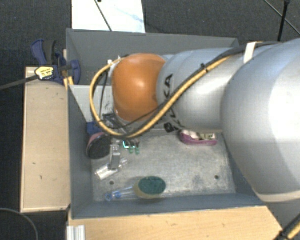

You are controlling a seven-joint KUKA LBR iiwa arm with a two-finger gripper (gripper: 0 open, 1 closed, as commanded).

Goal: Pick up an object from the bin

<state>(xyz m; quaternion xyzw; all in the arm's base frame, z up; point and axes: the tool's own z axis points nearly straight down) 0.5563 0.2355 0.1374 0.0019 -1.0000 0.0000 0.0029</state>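
at left of bin (79,184) | hand (110,168) low | perhaps touching dark disc (97,146)

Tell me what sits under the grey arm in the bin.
A purple-and-white thing pokes out beneath the arm, on the bin floor. Its upper part is covered by the arm, so its kind is unclear.

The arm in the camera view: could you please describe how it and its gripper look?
The arm has thick, rounded silver-grey links with black lettering. An orange dome cover sits at its wrist, and a yellow cable runs along it and loops round the cover. The gripper is small, silver metal below dark hardware.
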